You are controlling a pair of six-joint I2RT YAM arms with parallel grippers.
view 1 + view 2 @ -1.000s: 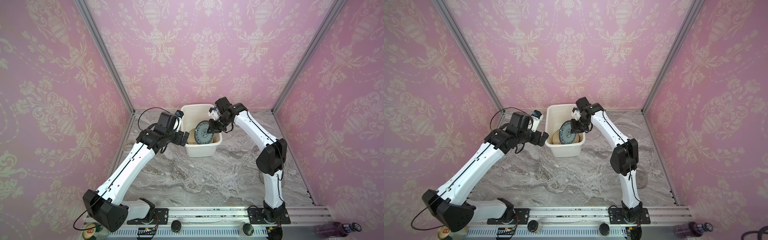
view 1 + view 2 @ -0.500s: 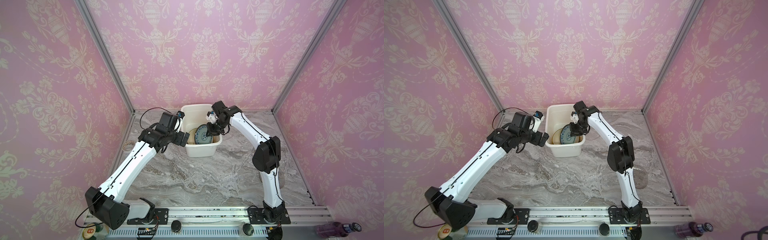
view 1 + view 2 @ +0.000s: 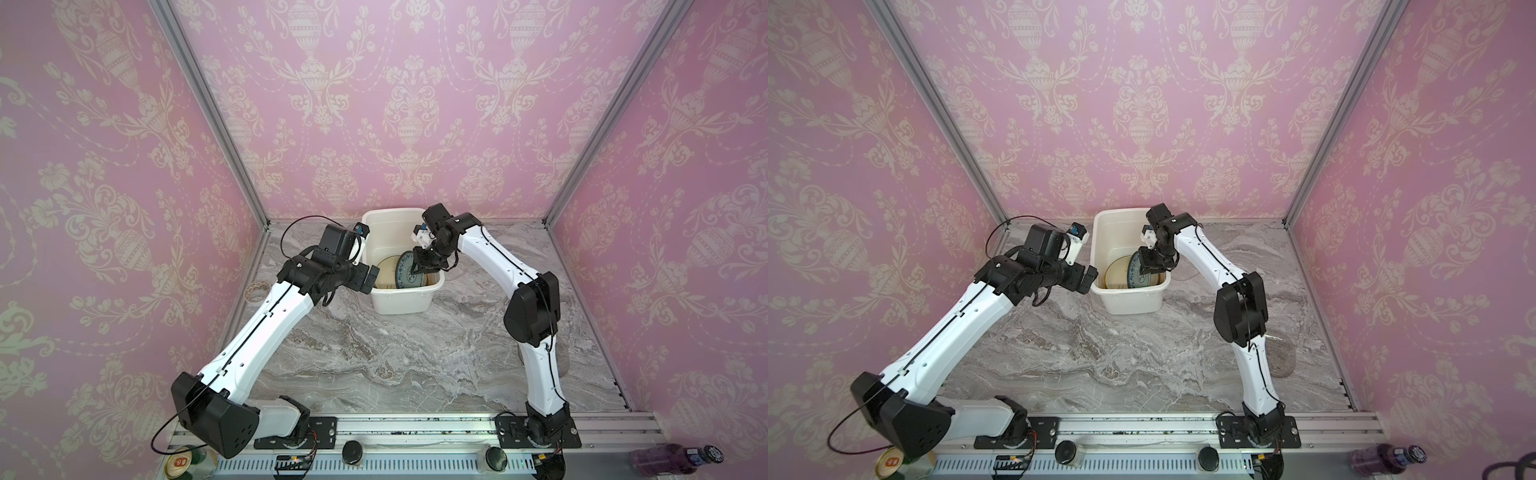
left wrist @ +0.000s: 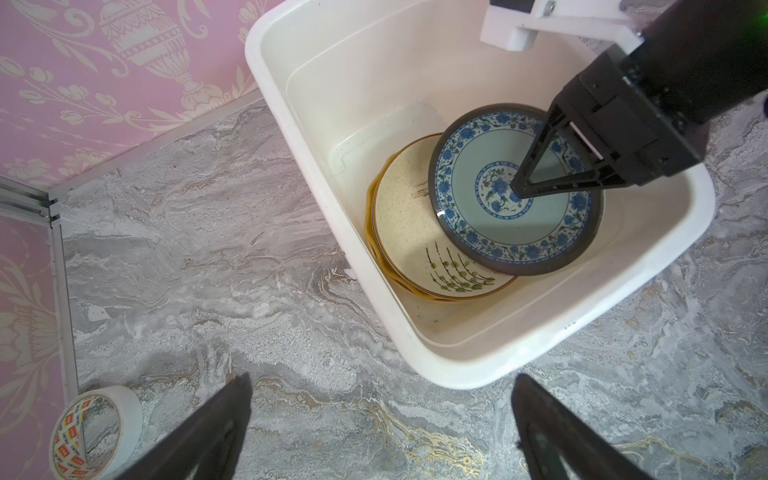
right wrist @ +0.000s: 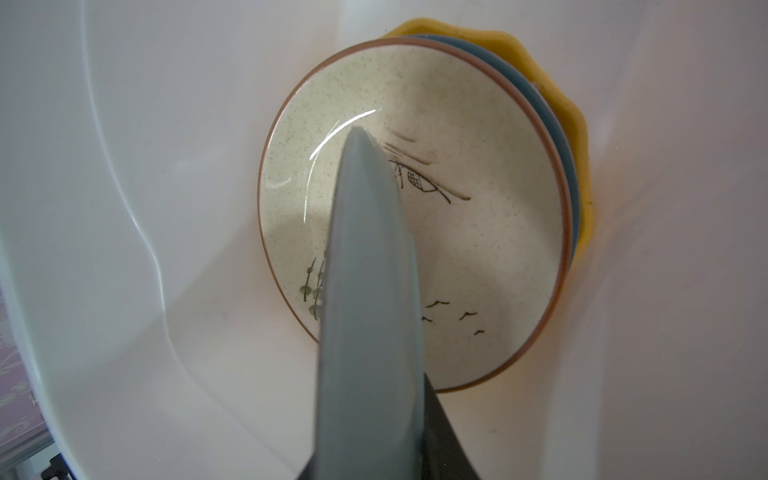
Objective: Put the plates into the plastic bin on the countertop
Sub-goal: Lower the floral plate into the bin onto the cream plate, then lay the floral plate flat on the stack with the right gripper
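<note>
Left jaws stand wide apart; right jaws straddle the blue-patterned plate [image 4: 469, 208], which hides whether they clamp.

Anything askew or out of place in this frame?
Yes. The blue-patterned plate sits tilted in the plastic bin, leaning over the flat cream plate, held in the right pincer, not yet laid flat. A stray tape roll lies on the countertop.

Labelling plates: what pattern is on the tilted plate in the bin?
Plate: blue floral band and medallion, dark rim; left wrist view.
</note>
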